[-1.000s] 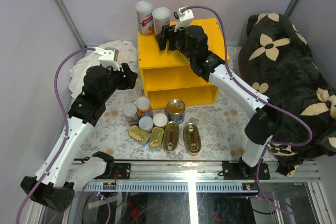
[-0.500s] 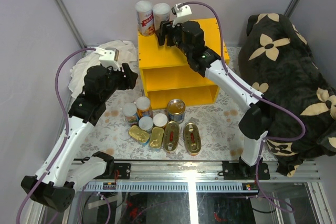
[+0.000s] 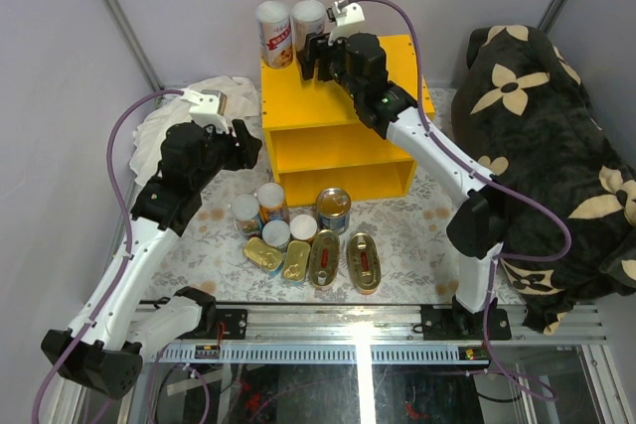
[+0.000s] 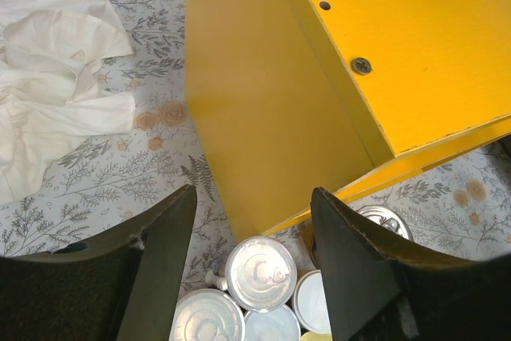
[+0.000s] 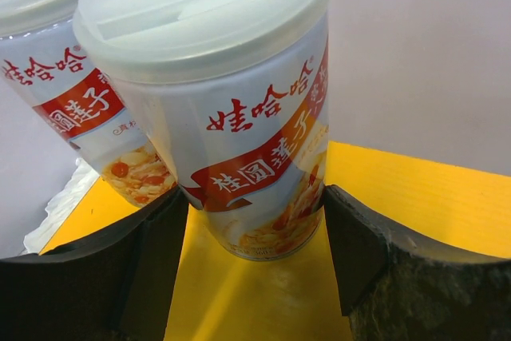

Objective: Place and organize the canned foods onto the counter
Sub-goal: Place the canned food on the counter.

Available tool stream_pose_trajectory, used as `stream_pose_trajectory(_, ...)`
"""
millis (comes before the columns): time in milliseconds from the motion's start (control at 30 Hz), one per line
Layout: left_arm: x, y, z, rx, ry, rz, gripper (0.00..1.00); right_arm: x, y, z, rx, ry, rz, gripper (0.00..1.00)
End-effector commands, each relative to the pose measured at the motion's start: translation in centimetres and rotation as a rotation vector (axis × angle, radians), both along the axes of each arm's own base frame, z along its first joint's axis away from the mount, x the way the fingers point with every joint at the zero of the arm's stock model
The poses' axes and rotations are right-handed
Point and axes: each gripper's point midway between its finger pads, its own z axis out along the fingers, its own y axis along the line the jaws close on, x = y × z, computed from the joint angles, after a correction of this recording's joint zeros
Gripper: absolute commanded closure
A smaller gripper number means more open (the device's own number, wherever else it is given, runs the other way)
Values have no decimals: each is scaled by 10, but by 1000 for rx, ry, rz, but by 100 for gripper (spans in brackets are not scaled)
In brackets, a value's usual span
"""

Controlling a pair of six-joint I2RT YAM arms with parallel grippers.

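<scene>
The yellow counter (image 3: 397, 76) stands at the back. Two tall white-lidded cans stand on its top, at the back left corner. My right gripper (image 3: 313, 52) is shut on the right one (image 3: 308, 22), whose base rests on the top in the right wrist view (image 5: 239, 117), fingers (image 5: 144, 253) on both sides. The other can (image 3: 273, 35) is just to its left (image 5: 48, 77). My left gripper (image 3: 238, 141) is open and empty, above the cans on the floor (image 4: 261, 271) by the counter's left side (image 4: 263, 101). Tall cans (image 3: 270, 201), a blue-labelled can (image 3: 333, 208) and gold fish tins (image 3: 324, 257) stand before the counter.
A crumpled white cloth (image 3: 164, 126) lies on the floral floor left of the counter, also in the left wrist view (image 4: 56, 77). A dark flower-patterned cushion (image 3: 547, 146) fills the right side. Grey walls close the back.
My right gripper has moved farther back along the counter top with the tall can, bringing it next to the other can. My left arm has barely moved.
</scene>
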Motion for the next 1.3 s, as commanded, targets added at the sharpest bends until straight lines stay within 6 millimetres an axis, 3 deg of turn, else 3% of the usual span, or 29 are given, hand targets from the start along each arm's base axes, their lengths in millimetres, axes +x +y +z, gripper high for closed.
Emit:
stream_pose_trajectory(0,-1,1,-7,18,15,-14,41,7,1,12,6,-23,6,34)
stream_pose_trajectory(267,-1,1,-10,25,18,-19,41,6,10,4,17,7,44,32)
stream_pose_trajectory(400,-2,-1,-10,27,-2,-37,38,-1,2,4,17,16,28,13)
stream_pose_trajectory(533,-9,-11,-11,33,-5,-118,28,-19,-19,8,25,22,-9,0)
stream_pose_trajectory(667,-36,-41,-8,11,-18,-351,9,-54,-50,22,56,7,-39,0)
stream_pose_trajectory(733,-50,-52,-8,-15,-27,-445,2,-74,-68,19,71,13,-59,0)
stream_pose_trajectory(900,-91,-74,-12,-52,4,-692,0,-119,-110,12,82,22,-106,0)
stream_pose_trajectory(967,-105,-80,-11,-64,19,-776,0,-131,-123,-1,60,36,-127,0)
stream_pose_trajectory(1033,-118,-84,3,-93,7,-844,0,-139,-134,-13,40,56,-151,0)
stream_pose_trajectory(1167,-139,-85,57,-127,-132,-880,0,-148,-143,-33,12,99,-170,0)
stream_pose_trajectory(1267,-133,-79,65,-110,-166,-812,0,-150,-141,-41,25,122,-155,0)
